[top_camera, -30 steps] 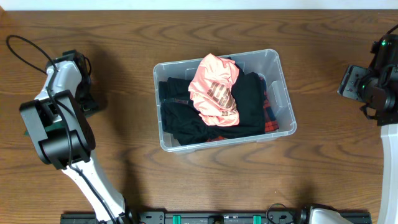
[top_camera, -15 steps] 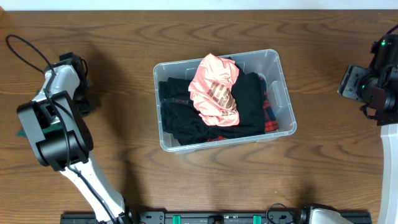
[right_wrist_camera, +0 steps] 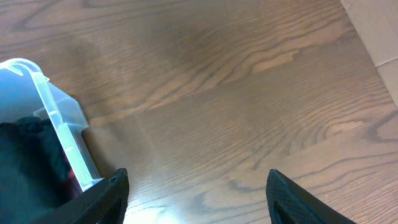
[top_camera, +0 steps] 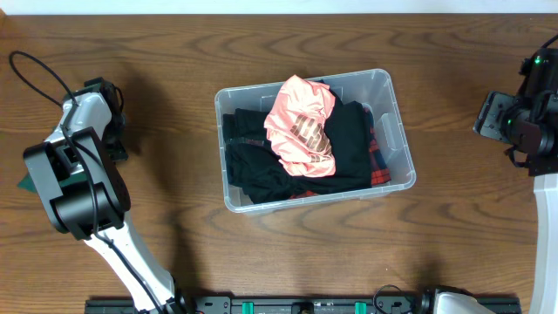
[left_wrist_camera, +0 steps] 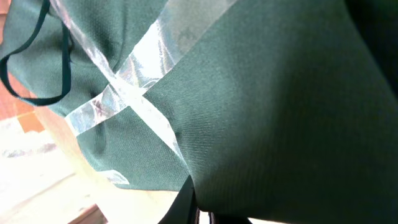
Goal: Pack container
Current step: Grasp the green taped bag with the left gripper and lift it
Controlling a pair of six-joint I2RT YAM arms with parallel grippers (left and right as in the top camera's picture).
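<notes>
The container point(top_camera: 385, 85), a clear plastic bin, stands mid-table and holds black clothes point(top_camera: 261, 166), a pink garment point(top_camera: 301, 126) on top and a bit of red plaid point(top_camera: 379, 171). Dark green cloth point(left_wrist_camera: 249, 106) with strips of clear tape fills the left wrist view, and my left gripper point(left_wrist_camera: 199, 214) is shut on a fold of it. From overhead only a green corner point(top_camera: 24, 181) shows beside the left arm point(top_camera: 78, 174). My right gripper point(right_wrist_camera: 196, 199) is open above bare wood, right of the container's corner point(right_wrist_camera: 56, 130).
A black cable point(top_camera: 35, 65) loops from the left arm at the far left. The right arm point(top_camera: 523, 122) stands at the right table edge. A pale floor strip point(right_wrist_camera: 379, 31) shows past the table's edge in the right wrist view.
My left gripper has closed, and the left arm has shifted slightly left. A green corner of cloth still shows beside it. The right arm and the container have not moved.
</notes>
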